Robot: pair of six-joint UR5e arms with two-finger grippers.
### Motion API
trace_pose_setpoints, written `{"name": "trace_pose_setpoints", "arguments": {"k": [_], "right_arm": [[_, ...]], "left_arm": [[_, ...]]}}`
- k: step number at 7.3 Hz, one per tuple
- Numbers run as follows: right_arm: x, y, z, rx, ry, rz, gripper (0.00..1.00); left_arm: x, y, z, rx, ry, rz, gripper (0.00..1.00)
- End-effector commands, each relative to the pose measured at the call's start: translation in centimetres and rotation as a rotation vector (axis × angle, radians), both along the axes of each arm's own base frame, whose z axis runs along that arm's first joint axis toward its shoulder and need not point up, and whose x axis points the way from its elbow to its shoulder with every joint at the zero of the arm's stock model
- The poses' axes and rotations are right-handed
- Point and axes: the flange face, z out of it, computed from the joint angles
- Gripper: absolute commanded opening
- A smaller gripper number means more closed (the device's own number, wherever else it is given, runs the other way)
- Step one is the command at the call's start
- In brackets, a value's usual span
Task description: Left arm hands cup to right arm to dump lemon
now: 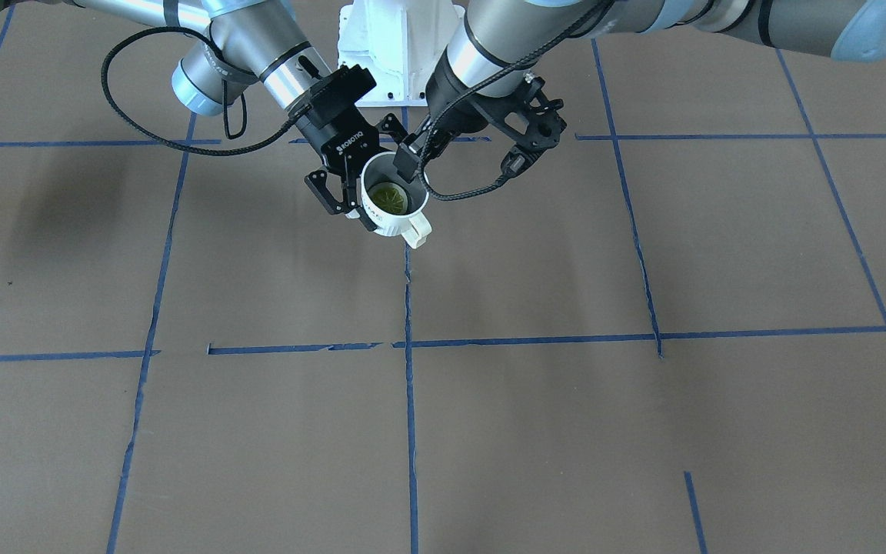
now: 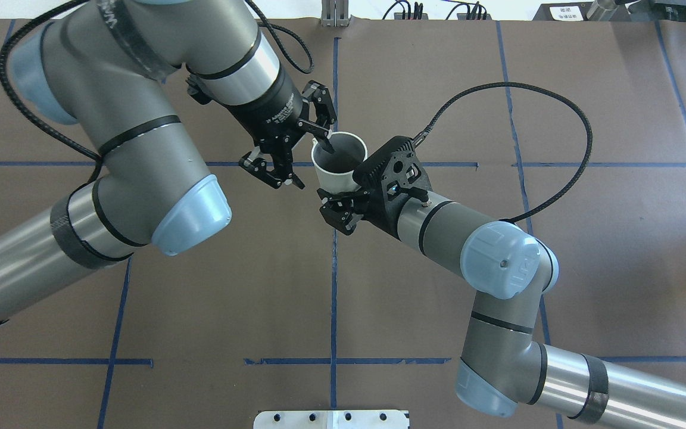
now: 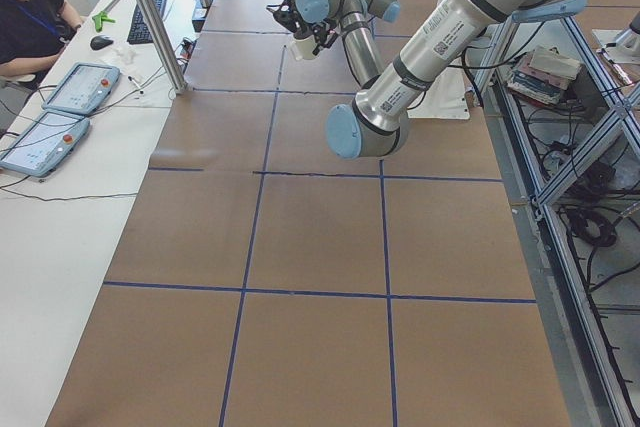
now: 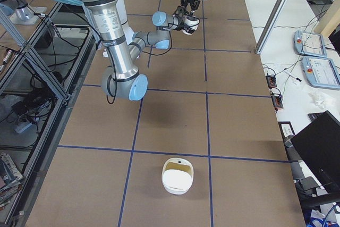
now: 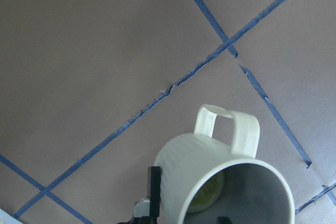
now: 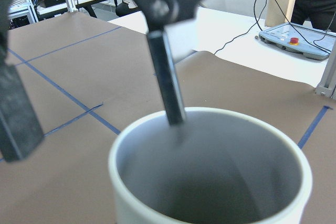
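The cup [image 1: 395, 221] hangs clear of the brown paper surface [image 1: 643, 431], mouth up, over the central blue tape line [image 1: 410, 431] and well away from every corner. Its squared handle [image 1: 418, 231] points toward the edge opposite the robot. The lemon [image 1: 391, 198] lies inside on the grey bottom, and the left wrist view shows it through the cup's mouth.

The right gripper [image 2: 338, 201], lettered ROBOTIQ, reaches from the robot-side edge. Its fingers [image 2: 332, 210] are closed on the cup's lower wall and carry it.

The left gripper [image 2: 313, 167] is half open. In the right wrist view one of its fingers [image 6: 167, 77] dips just inside the far rim. The other stands off to the side, with bare surface showing between it and the cup's wall.

Well apart from both arms, near the end of the surface on the robot's right, a white rounded container [image 4: 177, 175] sits beside a blue tape line
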Motion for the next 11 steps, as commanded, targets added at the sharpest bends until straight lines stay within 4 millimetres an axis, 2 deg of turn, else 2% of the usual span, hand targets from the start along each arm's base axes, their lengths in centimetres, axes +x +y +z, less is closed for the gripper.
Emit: {"name": "trace_pose_setpoints", "arguments": {"k": [1,2,3,4,5,6,8,9,10,11], "right_arm": [[0.0,-0.2,0.3,0.002,0.01,0.003,0.1],[0.2,-0.4,0.3,0.002,0.013,0.008,0.1],[0.6,-1.1,0.5,0.0,0.021,0.021,0.1],[1.7,-2.4,1.8,-0.01,0.046,0.046,0.06],[2.7,-3.6,3.3,-0.023,0.073,0.065,0.05],[4.5,-5.2,5.3,-0.048,0.098,0.106,0.05],[8.9,-7.8,10.9,-0.131,0.137,0.183,0.06],[10.7,-7.8,13.6,-0.22,0.095,0.215,0.07],[14.0,-7.3,17.5,-0.224,0.066,0.241,0.07],[17.8,-5.8,22.3,-0.22,0.055,0.256,0.07]], "left_arm": [[-5.9,-1.0,2.9,0.028,0.021,-0.002,1.0],[-7.9,-1.7,5.7,0.073,0.005,0.002,1.0],[-8.5,-1.9,9.1,0.13,-0.03,0.044,1.0],[-8.6,-2.2,11.3,0.198,-0.085,0.109,1.0],[-9.5,-2.8,13.3,0.269,-0.145,0.154,1.0],[-9.5,-3.0,15.8,0.343,-0.217,0.201,1.0],[-10.9,-2.8,21.3,0.55,-0.316,0.36,1.0],[-13.0,-2.8,25.6,0.624,-0.335,0.456,1.0],[-16.2,-3.2,28.8,0.668,-0.352,0.505,1.0],[-17.5,-3.0,31.0,0.714,-0.355,0.563,1.0]]}}
